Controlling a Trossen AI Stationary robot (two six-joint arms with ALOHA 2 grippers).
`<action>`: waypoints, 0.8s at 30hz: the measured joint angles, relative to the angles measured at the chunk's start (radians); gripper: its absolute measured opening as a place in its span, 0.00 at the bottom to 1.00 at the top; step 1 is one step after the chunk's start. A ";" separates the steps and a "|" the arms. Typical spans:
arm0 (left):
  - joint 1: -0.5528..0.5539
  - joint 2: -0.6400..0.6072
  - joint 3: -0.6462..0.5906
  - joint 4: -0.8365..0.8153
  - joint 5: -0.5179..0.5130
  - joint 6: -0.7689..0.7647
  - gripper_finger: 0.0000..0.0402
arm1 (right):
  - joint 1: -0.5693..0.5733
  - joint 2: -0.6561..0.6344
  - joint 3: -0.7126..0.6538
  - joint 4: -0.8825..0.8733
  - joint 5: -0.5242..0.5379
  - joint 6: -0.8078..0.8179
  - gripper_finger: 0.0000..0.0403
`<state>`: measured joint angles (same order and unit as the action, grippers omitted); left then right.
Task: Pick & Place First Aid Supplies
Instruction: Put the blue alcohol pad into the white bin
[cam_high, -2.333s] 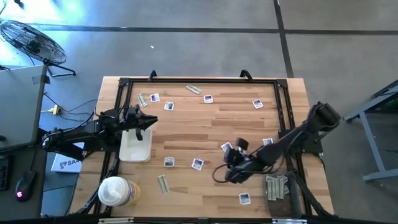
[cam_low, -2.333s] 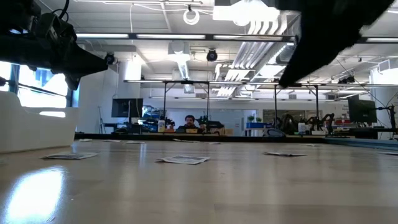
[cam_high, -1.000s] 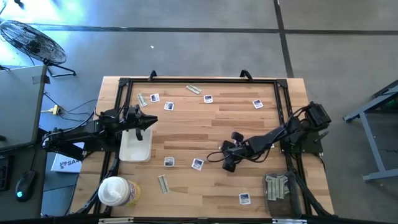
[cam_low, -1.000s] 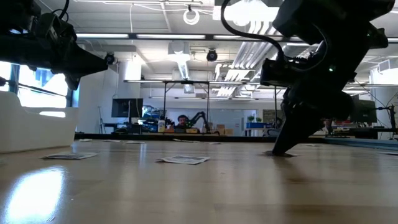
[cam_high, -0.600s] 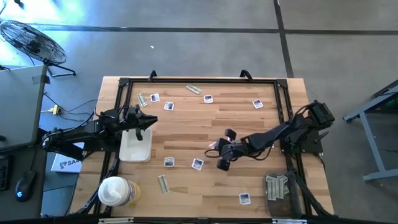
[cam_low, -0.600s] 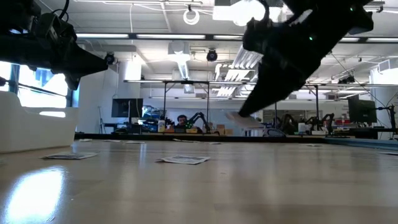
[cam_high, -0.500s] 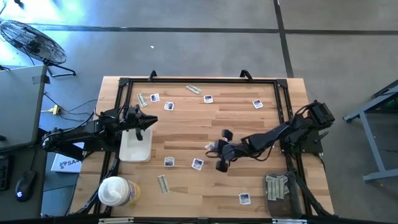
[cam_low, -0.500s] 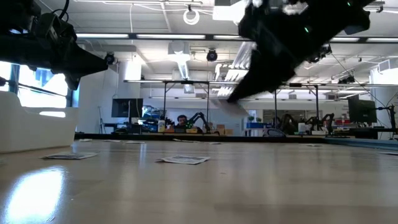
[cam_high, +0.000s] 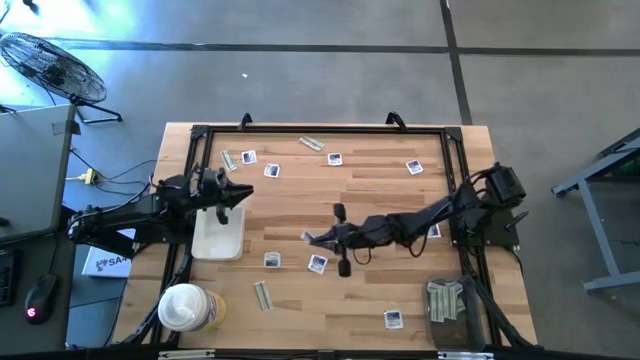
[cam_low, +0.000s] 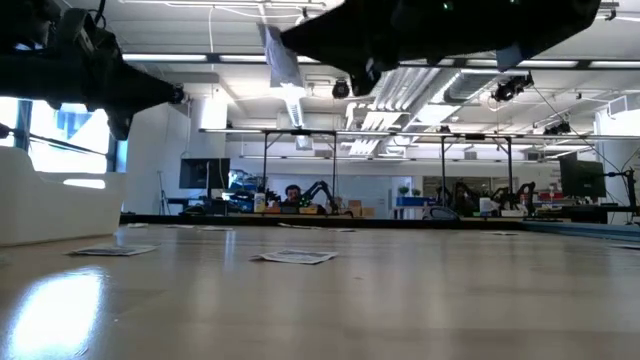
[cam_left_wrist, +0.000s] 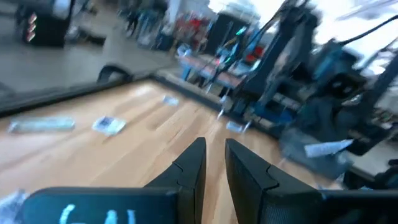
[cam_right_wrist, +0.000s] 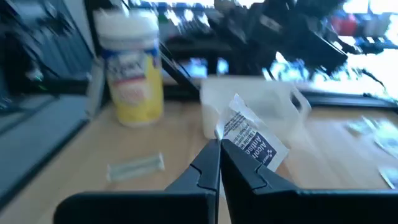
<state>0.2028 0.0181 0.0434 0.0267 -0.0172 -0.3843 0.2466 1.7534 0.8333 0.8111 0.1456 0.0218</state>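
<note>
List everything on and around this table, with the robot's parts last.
square packets: eight, white, scattered on the table
held packet: one, white, in the right gripper
strips: three, grey-green, loose on the table; more piled by its right edge
tray: one, white, left side
tub: one, white lid, left corner
fan: one, dark, on the floor
left gripper: dark, above the tray
right gripper: dark, mid-table, jaws shut on the held packet
</note>
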 joint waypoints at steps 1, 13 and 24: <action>0.000 0.001 -0.013 0.042 0.016 0.010 0.15 | -0.005 0.012 0.000 0.034 -0.017 0.002 0.00; -0.116 0.205 -0.029 0.399 0.167 0.152 0.15 | -0.071 0.099 0.002 0.240 -0.184 0.053 0.01; -0.258 0.665 0.046 0.674 0.112 0.309 0.15 | -0.091 0.118 0.003 0.327 -0.301 0.051 0.01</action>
<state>-0.0548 0.6831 0.0898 0.7011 0.0948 -0.0754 0.1558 1.8713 0.8368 1.1378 -0.1558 0.0732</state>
